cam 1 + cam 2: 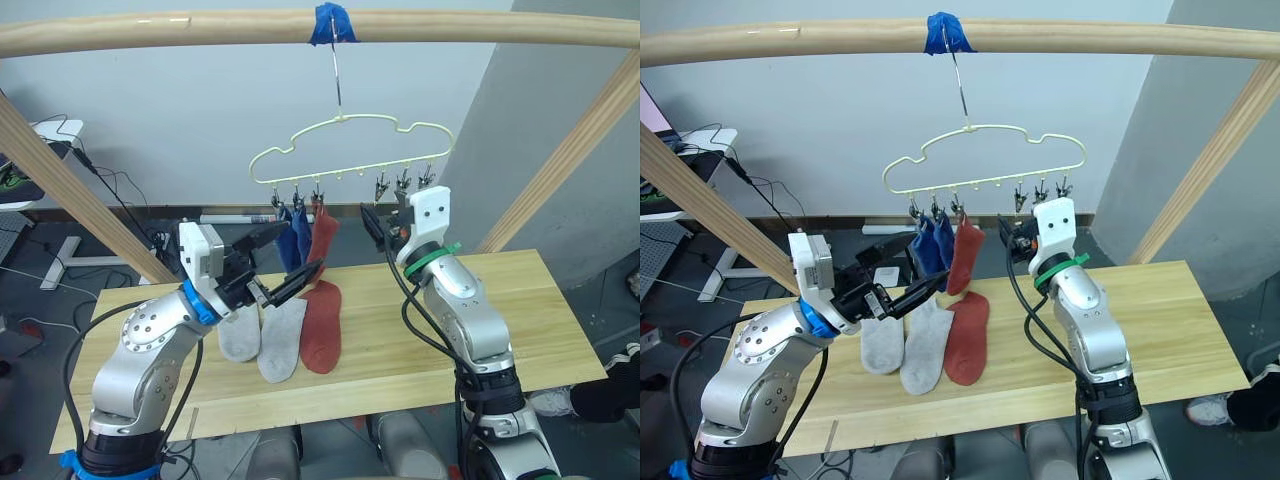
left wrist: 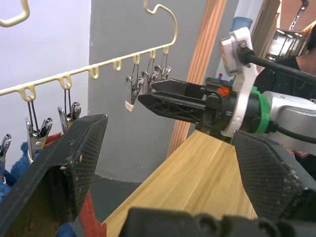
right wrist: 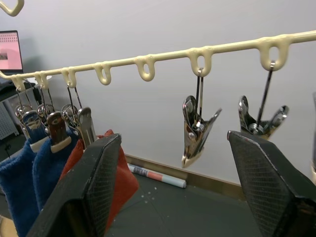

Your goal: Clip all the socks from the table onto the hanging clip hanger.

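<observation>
Three socks clipped, three still on the table as both arms hover at the hanger.

The left gripper, fingers spread and empty, hangs well above the two grey socks and the red sock, which lie side by side on the table with their long axes running away from the robot, directly below and slightly ahead of its jaws; it is judged the nearer arm for the next pick. The right gripper, also released and holding nothing, faces the free clips on the hanger, with the clips just ahead of and above its jaws. Two blue socks and one red one hang clipped beside the left jaws.
</observation>
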Controlling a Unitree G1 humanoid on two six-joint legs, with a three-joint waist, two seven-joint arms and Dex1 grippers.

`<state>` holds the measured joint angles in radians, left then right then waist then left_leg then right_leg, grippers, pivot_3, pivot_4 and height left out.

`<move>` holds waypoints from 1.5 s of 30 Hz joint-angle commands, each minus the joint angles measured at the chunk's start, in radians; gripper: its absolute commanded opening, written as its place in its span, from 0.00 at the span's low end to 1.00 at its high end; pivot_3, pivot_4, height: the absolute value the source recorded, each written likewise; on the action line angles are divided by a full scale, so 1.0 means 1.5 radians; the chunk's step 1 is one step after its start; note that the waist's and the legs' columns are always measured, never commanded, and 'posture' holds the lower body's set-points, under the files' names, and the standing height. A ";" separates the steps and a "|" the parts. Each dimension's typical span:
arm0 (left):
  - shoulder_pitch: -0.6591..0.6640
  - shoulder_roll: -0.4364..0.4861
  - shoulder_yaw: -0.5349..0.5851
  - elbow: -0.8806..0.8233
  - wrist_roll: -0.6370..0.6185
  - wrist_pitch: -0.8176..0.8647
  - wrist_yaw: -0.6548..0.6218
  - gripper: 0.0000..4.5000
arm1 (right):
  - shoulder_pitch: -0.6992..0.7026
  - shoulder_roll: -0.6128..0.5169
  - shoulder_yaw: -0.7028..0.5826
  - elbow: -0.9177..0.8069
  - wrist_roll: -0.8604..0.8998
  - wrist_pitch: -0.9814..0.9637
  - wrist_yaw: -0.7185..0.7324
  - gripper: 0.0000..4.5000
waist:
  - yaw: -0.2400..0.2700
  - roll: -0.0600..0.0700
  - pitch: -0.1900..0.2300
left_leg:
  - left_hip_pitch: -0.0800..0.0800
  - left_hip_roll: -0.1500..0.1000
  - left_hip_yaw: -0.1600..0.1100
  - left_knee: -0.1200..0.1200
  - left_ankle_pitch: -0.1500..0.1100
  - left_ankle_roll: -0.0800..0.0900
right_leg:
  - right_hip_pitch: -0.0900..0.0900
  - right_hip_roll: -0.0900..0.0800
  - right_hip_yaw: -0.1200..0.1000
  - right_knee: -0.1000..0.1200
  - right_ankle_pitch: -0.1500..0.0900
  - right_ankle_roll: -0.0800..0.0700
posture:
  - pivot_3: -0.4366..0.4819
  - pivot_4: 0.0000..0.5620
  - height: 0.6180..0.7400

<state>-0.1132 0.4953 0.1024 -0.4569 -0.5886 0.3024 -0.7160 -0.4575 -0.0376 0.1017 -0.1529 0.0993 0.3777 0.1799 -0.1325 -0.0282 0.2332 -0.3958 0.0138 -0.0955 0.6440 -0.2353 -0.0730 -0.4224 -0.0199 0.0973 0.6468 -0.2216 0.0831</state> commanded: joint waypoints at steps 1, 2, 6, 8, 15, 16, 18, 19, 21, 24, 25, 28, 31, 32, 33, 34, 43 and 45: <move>-0.004 -0.003 0.000 -0.030 0.000 -0.007 0.007 1.00 | -0.020 0.009 0.001 0.005 -0.001 -0.023 -0.002 0.80 | 0.001 0.000 0.000 | 0.000 0.000 0.000 0.000 0.000 0.000 | 0.000 0.000 0.000 0.000 0.000 0.000 | 0.41 0.34 1.00; -0.005 -0.004 -0.001 -0.030 -0.001 -0.006 0.009 1.00 | -0.022 0.011 -0.001 0.009 0.000 -0.023 -0.003 0.80 | 0.001 0.000 0.000 | 0.000 0.000 0.000 0.000 0.000 0.000 | 0.000 0.000 0.000 0.000 0.000 0.000 | 0.41 0.34 1.00; -0.005 -0.003 -0.003 -0.033 -0.002 -0.006 0.012 1.00 | -0.030 0.017 -0.004 0.023 0.002 -0.019 -0.006 0.80 | 0.002 0.000 0.000 | 0.000 0.000 0.000 0.000 0.000 0.000 | 0.000 0.000 0.000 0.000 0.000 0.000 | 0.41 0.33 1.00; 0.000 -0.002 -0.003 -0.035 -0.003 -0.007 0.012 1.00 | -0.036 0.021 -0.007 0.028 0.005 -0.020 -0.007 0.80 | 0.002 0.000 0.000 | 0.000 0.000 0.000 0.000 0.000 0.000 | 0.000 0.000 0.000 0.000 0.000 0.000 | 0.41 0.34 1.00; 0.002 -0.003 -0.007 -0.034 -0.002 -0.008 0.013 1.00 | -0.053 0.030 -0.007 0.045 0.002 -0.037 -0.010 0.80 | 0.003 0.000 0.000 | 0.000 0.000 0.000 0.000 0.000 0.000 | 0.000 0.000 0.000 0.000 0.000 0.000 | 0.41 0.33 1.00; 0.003 -0.003 -0.008 -0.034 -0.001 -0.008 0.012 1.00 | -0.055 0.031 -0.008 0.046 0.002 -0.039 -0.011 0.80 | 0.003 0.000 0.000 | 0.000 0.000 0.000 0.000 0.000 0.000 | 0.000 0.000 0.000 0.000 0.000 0.000 | 0.41 0.33 1.00; 0.006 -0.001 -0.008 -0.034 -0.001 -0.008 0.012 1.00 | -0.059 0.031 -0.010 0.049 0.002 -0.044 -0.012 0.80 | 0.004 0.000 0.000 | 0.000 0.000 0.000 0.000 0.000 0.000 | 0.000 0.000 0.000 0.000 0.000 0.000 | 0.41 0.33 1.00; 0.007 -0.001 -0.008 -0.035 -0.002 -0.008 0.012 1.00 | -0.060 0.032 -0.010 0.050 0.002 -0.045 -0.012 0.80 | 0.004 0.000 0.000 | 0.000 0.000 0.000 0.000 0.000 0.000 | 0.000 0.000 0.000 0.000 0.000 0.000 | 0.41 0.33 1.00; 0.007 -0.001 -0.008 -0.035 -0.002 -0.008 0.012 1.00 | -0.063 0.033 -0.012 0.053 0.004 -0.047 -0.012 0.80 | 0.004 0.000 0.000 | 0.000 0.000 0.000 0.000 0.000 0.000 | 0.000 0.000 0.000 0.000 0.000 0.000 | 0.41 0.33 1.00; 0.007 -0.002 -0.010 -0.036 -0.002 -0.008 0.013 1.00 | -0.066 0.035 -0.013 0.056 0.005 -0.049 -0.013 0.80 | 0.004 0.000 0.000 | 0.000 0.000 0.000 0.000 0.000 0.000 | 0.000 0.000 0.000 0.000 0.000 0.000 | 0.41 0.32 1.00; 0.007 -0.002 -0.011 -0.037 -0.001 -0.008 0.013 1.00 | -0.066 0.036 -0.013 0.057 0.006 -0.050 -0.013 0.80 | 0.004 0.000 0.000 | 0.000 0.000 0.000 0.000 0.000 0.000 | 0.000 0.000 0.000 0.000 0.000 0.000 | 0.41 0.32 1.00; 0.007 -0.002 -0.012 -0.038 -0.001 -0.008 0.013 1.00 | -0.067 0.037 -0.013 0.059 0.007 -0.050 -0.012 0.80 | 0.004 0.000 0.000 | 0.000 0.000 0.000 0.000 0.000 0.000 | 0.000 0.000 0.000 0.000 0.000 0.000 | 0.41 0.32 1.00; 0.005 -0.002 -0.012 -0.036 0.000 -0.009 0.014 1.00 | -0.069 0.041 -0.017 0.063 0.009 -0.051 -0.015 0.80 | 0.004 0.000 0.000 | 0.000 0.000 0.000 0.000 0.000 0.000 | 0.000 0.000 0.000 0.000 0.000 0.000 | 0.41 0.31 1.00; 0.004 -0.003 -0.013 -0.035 0.000 -0.010 0.014 1.00 | -0.071 0.043 -0.018 0.065 0.010 -0.051 -0.017 0.80 | 0.004 0.000 0.000 | 0.000 0.000 0.000 0.000 0.000 0.000 | 0.000 0.000 0.000 0.000 0.000 0.000 | 0.41 0.31 1.00; 0.002 -0.003 -0.014 -0.034 0.000 -0.010 0.014 1.00 | -0.073 0.046 -0.022 0.069 0.012 -0.051 -0.020 0.80 | 0.004 0.000 0.000 | 0.000 0.000 0.000 0.000 0.000 0.000 | 0.000 0.000 0.000 0.000 0.000 0.000 | 0.41 0.31 1.00; 0.002 -0.003 -0.014 -0.034 0.001 -0.010 0.014 1.00 | -0.075 0.049 -0.025 0.071 0.013 -0.051 -0.021 0.80 | 0.005 0.000 0.000 | 0.000 0.000 0.000 0.000 0.000 0.000 | 0.000 0.000 0.000 0.000 0.000 0.000 | 0.41 0.31 1.00; 0.004 -0.002 -0.017 -0.033 0.002 -0.013 0.012 1.00 | -0.078 0.051 -0.027 0.074 0.008 -0.058 -0.022 0.80 | 0.007 0.000 0.000 | 0.000 0.000 0.000 0.000 0.000 0.000 | 0.000 0.000 0.000 0.000 0.000 0.000 | 0.41 0.31 1.00; 0.004 -0.002 -0.018 -0.032 0.002 -0.013 0.012 1.00 | -0.077 0.051 -0.027 0.074 0.008 -0.057 -0.021 0.80 | 0.007 0.000 0.000 | 0.000 0.000 0.000 0.000 0.000 0.000 | 0.000 0.000 0.000 0.000 0.000 0.000 | 0.41 0.31 1.00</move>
<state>-0.1036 0.4947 0.0763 -0.4661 -0.5854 0.2993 -0.6924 -0.5611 0.0328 0.0626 -0.0170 0.1019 0.3127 0.1487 -0.1225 -0.0281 0.2332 -0.3963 0.0138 -0.0956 0.6434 -0.2353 -0.0730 -0.4229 -0.0199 0.0971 0.6464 -0.2217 0.0829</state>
